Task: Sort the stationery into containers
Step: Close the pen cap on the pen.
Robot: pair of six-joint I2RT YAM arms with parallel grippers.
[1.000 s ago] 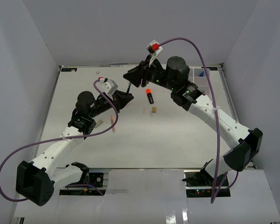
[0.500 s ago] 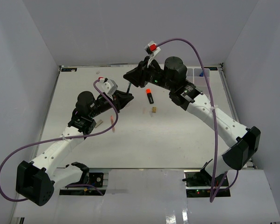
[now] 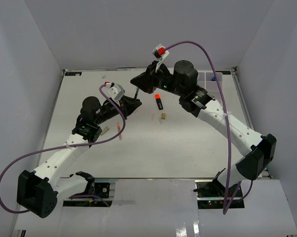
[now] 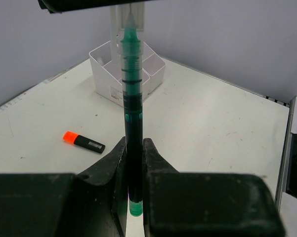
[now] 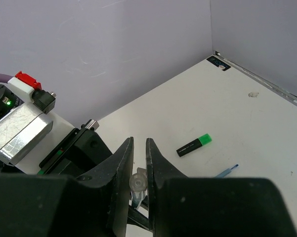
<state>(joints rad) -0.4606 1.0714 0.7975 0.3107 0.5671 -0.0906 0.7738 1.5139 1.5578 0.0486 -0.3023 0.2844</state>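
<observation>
- Teal-green pen (image 4: 133, 98) is held off the table between the 2 arms, just left of the orange-capped marker (image 3: 158, 101) as seen from above.
- Left gripper (image 4: 134, 143) is clamped tight on the pen's lower barrel, on the near-left side of that marker.
- Right gripper (image 5: 139, 143) is pinched on the pen's clear far end, its 2 fingers almost meeting, on the far-left side of the marker.
- Tan block (image 3: 163, 116) lies on the table just nearer the arm bases than the marker, not touching it.
- Pink stick (image 3: 120, 129) lies well to the marker's left and nearer the bases.
- 1 white organiser box (image 4: 126, 74) stands well to the marker's right, at the table's far edge.
</observation>
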